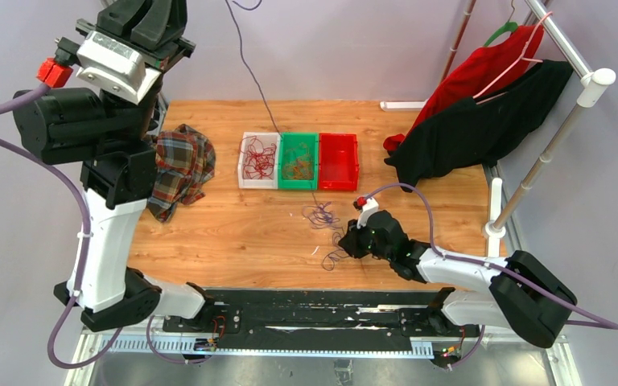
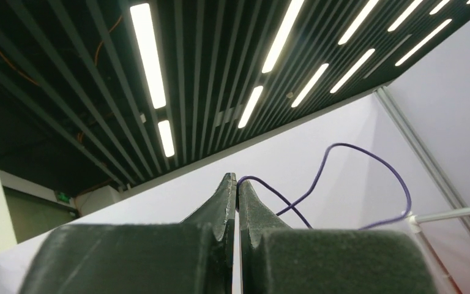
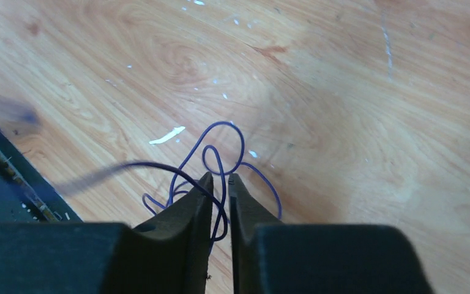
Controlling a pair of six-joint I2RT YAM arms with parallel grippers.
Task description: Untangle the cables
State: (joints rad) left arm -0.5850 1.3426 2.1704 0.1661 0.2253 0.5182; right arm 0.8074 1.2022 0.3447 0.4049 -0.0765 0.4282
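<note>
Cables [image 1: 319, 215], purple one [image 2: 343, 145] pinched by left tool [image 2: 237, 184] (wrist view only)

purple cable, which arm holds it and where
Left gripper pinches the purple cable at its raised upper part. Right gripper straddles a loop on the table, not clamped.

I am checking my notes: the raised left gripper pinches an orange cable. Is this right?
No. The cable pinched by the raised left gripper is dark purple, not orange; the left wrist view shows it.
</note>
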